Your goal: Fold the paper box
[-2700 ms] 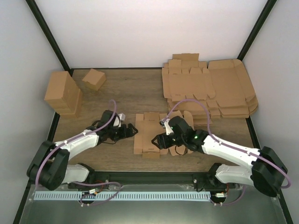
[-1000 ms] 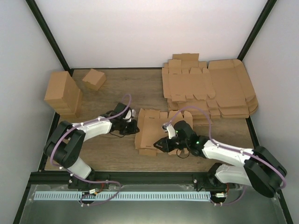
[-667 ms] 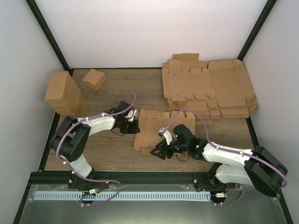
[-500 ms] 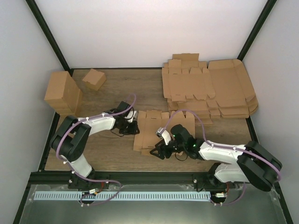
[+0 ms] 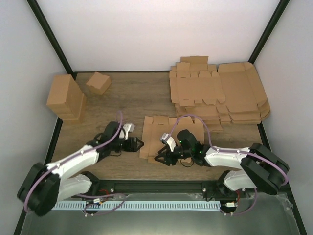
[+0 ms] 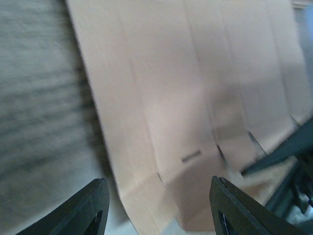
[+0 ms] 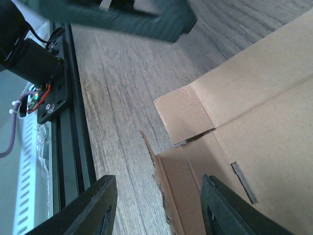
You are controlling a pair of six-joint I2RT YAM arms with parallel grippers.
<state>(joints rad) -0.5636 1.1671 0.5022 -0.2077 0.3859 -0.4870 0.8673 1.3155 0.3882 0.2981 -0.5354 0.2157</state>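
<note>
The paper box [image 5: 157, 131] lies as a flat brown sheet at the table's near middle. My left gripper [image 5: 140, 144] is at its left edge, open. In the blurred left wrist view the sheet [image 6: 171, 98] fills the middle and right, its near corner lying between the spread fingers of the left gripper [image 6: 159, 215] without being gripped. My right gripper [image 5: 157, 158] is at the sheet's near left corner, open. In the right wrist view a small end flap [image 7: 186, 115] lies flat, and a torn-looking edge of the sheet [image 7: 264, 112] stands up between the spread fingers of the right gripper [image 7: 159, 210].
A stack of large flat cardboard sheets [image 5: 220, 93] covers the back right. A tall cardboard block [image 5: 66, 98] and a small folded carton [image 5: 99, 83] stand at the back left. The black front rail [image 7: 54, 107] runs close beside the right gripper.
The left gripper is opening and has drawn back toward the near side along the sheet's left edge. The right gripper has slid left to the sheet's near corner.
</note>
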